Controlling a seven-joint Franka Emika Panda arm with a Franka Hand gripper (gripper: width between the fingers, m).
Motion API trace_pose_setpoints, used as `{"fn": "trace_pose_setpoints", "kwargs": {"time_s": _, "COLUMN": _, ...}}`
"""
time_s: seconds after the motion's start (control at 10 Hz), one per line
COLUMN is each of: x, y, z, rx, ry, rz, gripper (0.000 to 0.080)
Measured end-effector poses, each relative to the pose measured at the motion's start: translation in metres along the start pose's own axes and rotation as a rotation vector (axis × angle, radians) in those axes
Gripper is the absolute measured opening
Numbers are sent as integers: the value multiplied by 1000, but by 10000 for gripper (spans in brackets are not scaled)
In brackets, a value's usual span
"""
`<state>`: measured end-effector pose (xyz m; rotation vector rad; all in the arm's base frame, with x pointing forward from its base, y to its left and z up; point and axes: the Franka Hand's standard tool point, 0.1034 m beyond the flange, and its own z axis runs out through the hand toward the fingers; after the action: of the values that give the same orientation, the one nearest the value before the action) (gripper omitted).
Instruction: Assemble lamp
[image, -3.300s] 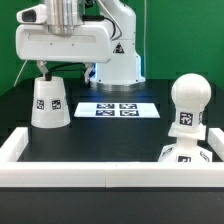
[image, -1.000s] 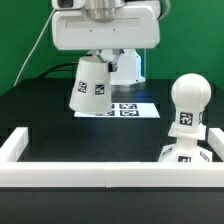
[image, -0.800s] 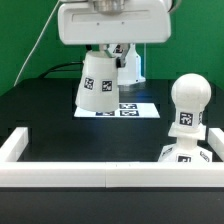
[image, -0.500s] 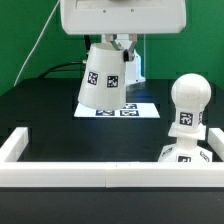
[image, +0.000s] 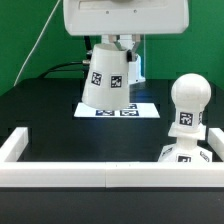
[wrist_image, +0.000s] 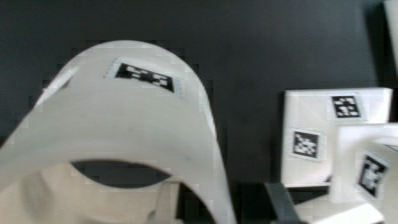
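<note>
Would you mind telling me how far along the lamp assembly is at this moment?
Done: the bulb already stands on the base. In hand: the pincer holds the shade lifted above the marker board. Left: carrying the shade over and setting it onto the bulb.

- A green wall (image: 25, 30) fills the upper left of the exterior view.
- A black table (image: 40, 115) takes up the middle of the frame. Its top is dark and dull.
- A thin white cable (image: 33, 55) hangs down in front of the green wall at the upper left.
- The marker board (image: 125, 110) lies flat on the table near the middle.
- A white frame (image: 60, 176) runs along the bottom of the picture and up the left side.
- The light is even and soft.
</note>
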<state>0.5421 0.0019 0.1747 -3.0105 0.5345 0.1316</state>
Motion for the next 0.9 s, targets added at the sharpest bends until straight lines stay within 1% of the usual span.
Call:
{"fn": "trace_pose_setpoints", "kwargs": {"time_s": 0.1, "x": 1, "y": -16, "z": -13, "rx": 2, "ry": -21, "rz": 12, "gripper": 45}}
{"fn": "trace_pose_setpoints", "kwargs": {"time_s": 0.2, "x": 3, "y": -28, "z": -28, "rx": 5, "ry": -36, "rz": 12, "gripper": 45}}
{"fn": "trace_pose_setpoints", "kwargs": {"time_s": 0.4, "x": 5, "y": -43, "z": -49, "rx": 14, "ry": -35, "rz": 23, "gripper": 45}}
{"fn": "trace_pose_setpoints", "kwargs": {"time_s": 0.5, "x": 4, "y": -50, "z": -55, "rx": 13, "ry": -43, "rz": 42, "gripper": 45}}
{"fn": "trace_pose_setpoints", "kwargs": {"time_s": 0.6, "x": 4, "y": -61, "z": -64, "rx": 14, "ry": -45, "rz": 52, "gripper": 45}}
{"fn": "trace_pose_setpoints", "kwargs": {"time_s": 0.7, "x": 6, "y": -72, "z": -68, "rx": 18, "ry": -33, "rz": 58, "gripper": 45}}
{"fn": "trace_pose_setpoints", "kwargs": {"time_s": 0.9, "x": 8, "y": -92, "z": -65, "rx": 15, "ry": -27, "rz": 60, "gripper": 45}}
